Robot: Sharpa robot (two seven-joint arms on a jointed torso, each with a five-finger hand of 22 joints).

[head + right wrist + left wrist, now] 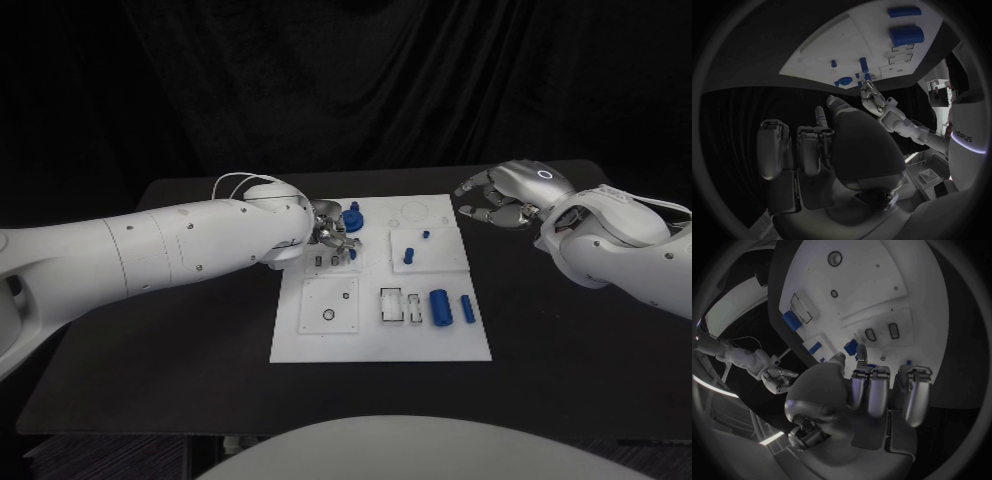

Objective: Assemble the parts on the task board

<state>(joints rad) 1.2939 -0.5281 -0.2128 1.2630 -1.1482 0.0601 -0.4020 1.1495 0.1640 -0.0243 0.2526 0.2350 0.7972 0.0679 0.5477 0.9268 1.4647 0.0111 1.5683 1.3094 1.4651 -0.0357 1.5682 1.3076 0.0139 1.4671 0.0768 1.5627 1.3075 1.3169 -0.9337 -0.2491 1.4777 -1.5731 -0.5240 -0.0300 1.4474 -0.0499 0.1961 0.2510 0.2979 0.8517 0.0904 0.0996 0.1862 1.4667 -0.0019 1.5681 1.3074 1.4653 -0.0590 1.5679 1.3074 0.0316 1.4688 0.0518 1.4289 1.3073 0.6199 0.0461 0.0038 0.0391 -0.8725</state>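
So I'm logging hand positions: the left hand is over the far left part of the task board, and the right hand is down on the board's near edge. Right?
Not quite. In the head view the right hand hangs off the task board, beyond its far right corner, holding nothing. The left hand is over the far left part, as you said.

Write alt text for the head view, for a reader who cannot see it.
The robot's left hand reaches over the far left of the white task board, fingers down among small blue parts. The right hand hovers off the board's far right corner, holding nothing. Two blue cylinders lie near the board's front right.
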